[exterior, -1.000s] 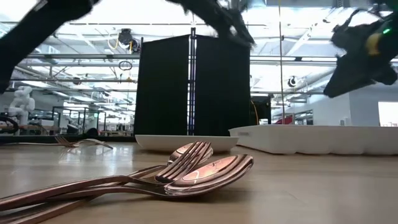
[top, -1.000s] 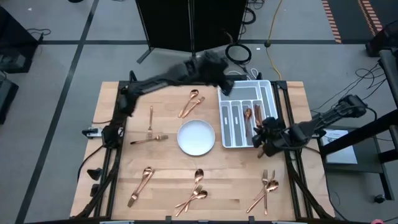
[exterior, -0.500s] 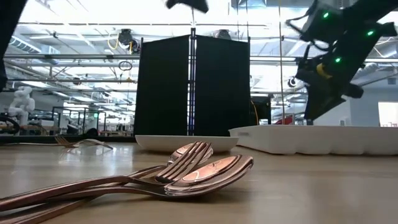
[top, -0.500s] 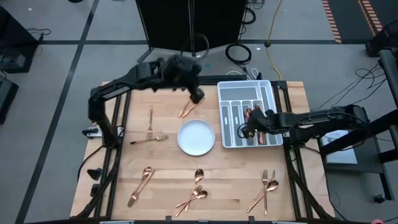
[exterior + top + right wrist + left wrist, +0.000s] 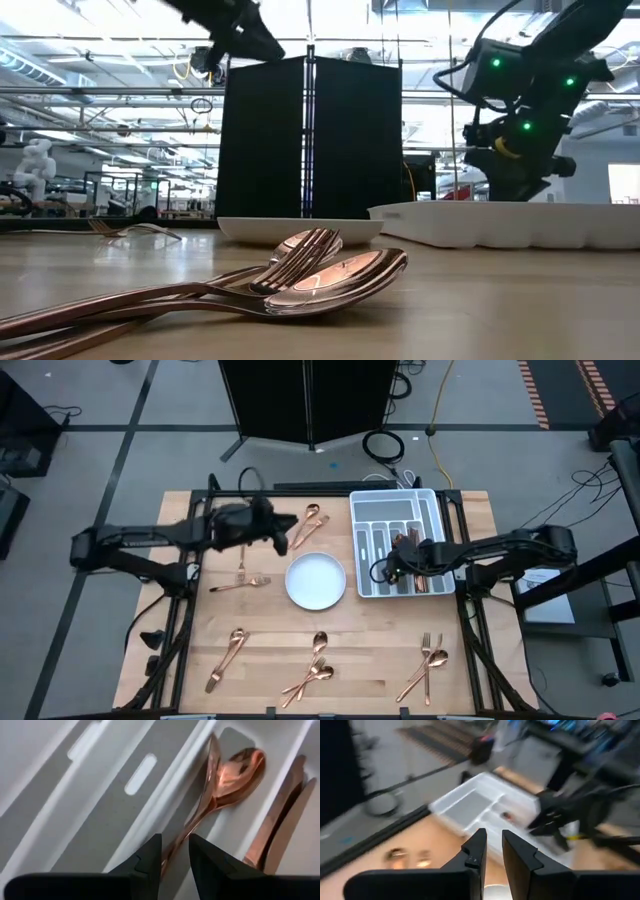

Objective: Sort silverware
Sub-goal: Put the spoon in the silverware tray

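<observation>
Dark and narrowly parted, the right hand (image 5: pixel 384 570) hangs right of centre in the high view over the white tray (image 5: pixel 432 500), gripping nothing; its wrist view shows copper spoons (image 5: pixel 227 780) in one compartment just past its fingertips and knives (image 5: pixel 280 820) in the next. Upper left of centre, the left hand (image 5: pixel 281 541) is above the wooden tabletop (image 5: pixel 470 680), fingers a slim gap apart and empty, beside a spoon and a fork (image 5: pixel 305 525). A white plate (image 5: pixel 316 581) sits at centre. More silverware lies loose: a fork pair (image 5: pixel 241 568) at left, clusters along the lower edge (image 5: pixel 315 665), and forks (image 5: pixel 428 665) at lower right.
</observation>
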Robot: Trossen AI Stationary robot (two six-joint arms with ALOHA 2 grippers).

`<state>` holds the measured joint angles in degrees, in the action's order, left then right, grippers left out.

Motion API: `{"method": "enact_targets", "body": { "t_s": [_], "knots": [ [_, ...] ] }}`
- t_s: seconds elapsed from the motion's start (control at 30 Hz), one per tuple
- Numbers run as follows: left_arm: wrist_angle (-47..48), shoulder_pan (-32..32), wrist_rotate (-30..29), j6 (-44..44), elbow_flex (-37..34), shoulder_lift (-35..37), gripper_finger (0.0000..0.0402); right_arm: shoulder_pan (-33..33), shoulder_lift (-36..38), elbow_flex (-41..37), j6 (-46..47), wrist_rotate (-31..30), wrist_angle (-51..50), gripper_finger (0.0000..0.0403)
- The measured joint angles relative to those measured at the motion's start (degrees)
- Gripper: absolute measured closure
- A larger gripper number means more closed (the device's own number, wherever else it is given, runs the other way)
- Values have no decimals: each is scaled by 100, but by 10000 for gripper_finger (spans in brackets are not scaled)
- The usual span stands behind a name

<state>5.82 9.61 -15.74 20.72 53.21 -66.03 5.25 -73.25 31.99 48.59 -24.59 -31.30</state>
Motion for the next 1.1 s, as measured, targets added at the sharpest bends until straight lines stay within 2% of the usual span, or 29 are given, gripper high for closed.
{"method": "enact_targets", "body": {
  "t_s": [0.07,0.17,0.4,0.6,0.8,1.1],
  "knots": [
    [-881,-11,228,147,-672,206,348,19,-101,0,30,70,7,314],
    [-1757,3,414,332,-1266,325,348,49,-267,0,146,83,20,314],
    [-2823,-168,525,271,-1715,304,348,56,-573,7,358,99,98,328],
    [-3059,-379,541,-124,-1720,299,348,59,-445,-1,477,-41,-24,393],
    [-3035,-452,539,-264,-1720,294,348,197,12,118,562,-54,-378,397],
    [-3013,-450,574,-503,-1720,195,348,230,533,138,1254,-45,-114,402]
  ]
}}
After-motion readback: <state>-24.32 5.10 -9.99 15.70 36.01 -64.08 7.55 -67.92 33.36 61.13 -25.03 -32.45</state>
